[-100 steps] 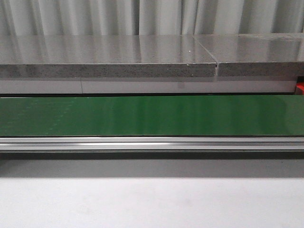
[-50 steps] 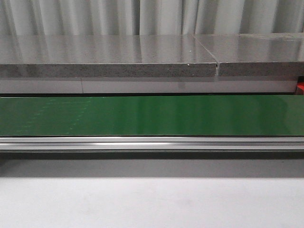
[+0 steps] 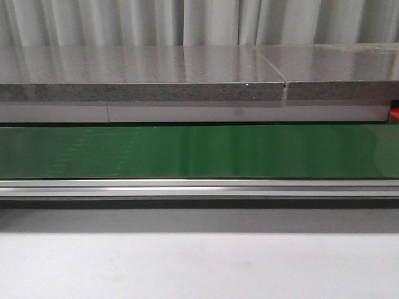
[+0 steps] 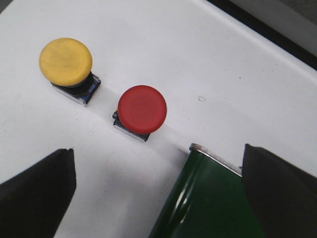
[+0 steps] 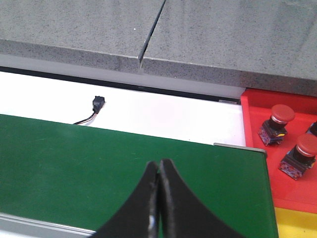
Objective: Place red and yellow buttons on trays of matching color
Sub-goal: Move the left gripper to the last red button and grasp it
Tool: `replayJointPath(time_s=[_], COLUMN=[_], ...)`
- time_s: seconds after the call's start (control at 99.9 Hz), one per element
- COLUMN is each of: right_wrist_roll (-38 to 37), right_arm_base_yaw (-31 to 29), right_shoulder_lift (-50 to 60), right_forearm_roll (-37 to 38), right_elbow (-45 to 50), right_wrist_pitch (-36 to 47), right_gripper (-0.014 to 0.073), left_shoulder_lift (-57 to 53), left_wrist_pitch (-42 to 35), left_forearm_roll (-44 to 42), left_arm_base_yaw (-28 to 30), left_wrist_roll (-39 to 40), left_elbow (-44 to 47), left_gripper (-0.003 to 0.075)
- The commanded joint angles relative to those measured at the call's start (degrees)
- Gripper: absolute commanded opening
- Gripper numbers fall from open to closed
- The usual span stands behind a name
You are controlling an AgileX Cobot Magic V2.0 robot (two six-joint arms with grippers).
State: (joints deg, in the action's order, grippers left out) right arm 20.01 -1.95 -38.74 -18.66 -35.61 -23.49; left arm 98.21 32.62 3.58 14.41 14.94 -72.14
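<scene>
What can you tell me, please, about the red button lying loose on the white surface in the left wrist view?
The red button has a smooth, round, matte red cap that looks like plastic, on a small square base with a metallic-looking edge. It stands upright on the white surface, cap up, between the yellow button and the end of the green belt, apart from both. Nothing touches it except the surface; the left end effector is open, its fingers clear of it.

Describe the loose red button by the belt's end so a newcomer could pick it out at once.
In the left wrist view, find the rounded end of the green conveyor belt on the white table. Two mushroom-head buttons stand just beyond it. The red button is the one nearer the belt end; its neighbour, the yellow button, stands farther off.
</scene>
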Motion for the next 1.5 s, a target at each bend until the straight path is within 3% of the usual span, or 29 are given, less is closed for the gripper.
replayJointPath(time_s=[0.0, 0.4, 0.961, 1.101, 1.291, 1.412, 1.492], right_wrist_roll=[0.6, 0.6, 0.6, 0.6, 0.6, 0.6, 0.6], right_arm_base_yaw=[0.1, 0.1, 0.1, 0.1, 0.1, 0.1, 0.1], right_shoulder_lift=[0.1, 0.1, 0.1, 0.1, 0.1, 0.1, 0.1], right_forearm_roll=[-0.4, -0.4, -0.4, -0.4, -0.4, -0.4, -0.4], right_elbow=[-1.4, -1.4, -1.4, -1.4, -1.4, -1.4, -1.4], right_wrist_pitch=[3.6, 3.6, 3.6, 3.6, 3.6, 3.6, 3.6], right_gripper=[-0.0066, -0.0066, -0.0066, -0.0066, -0.0066, -0.0066, -0.0066], left_shoulder_lift=[0.5, 9.0, 14.1, 14.1, 13.8, 12.2, 10.3], left_wrist_pitch=[-3.1, -2.8, -4.4, -4.5, -3.7, -3.3, -3.2], left_forearm_roll=[0.0, 0.0, -0.4, -0.4, -0.4, -0.4, -0.4], left_arm_base_yaw=[0.1, 0.1, 0.7, 0.8, 0.8, 0.7, 0.4], left_wrist_roll=[0.8, 1.5, 2.7, 2.7, 2.7, 2.7, 2.2], left_elbow=[-3.8, -10.3, -11.1, -11.1, -11.1, -11.1, -11.1], left_gripper=[0.0659, 0.0659, 0.0644, 0.0521, 0.0183, 0.0008, -0.0019])
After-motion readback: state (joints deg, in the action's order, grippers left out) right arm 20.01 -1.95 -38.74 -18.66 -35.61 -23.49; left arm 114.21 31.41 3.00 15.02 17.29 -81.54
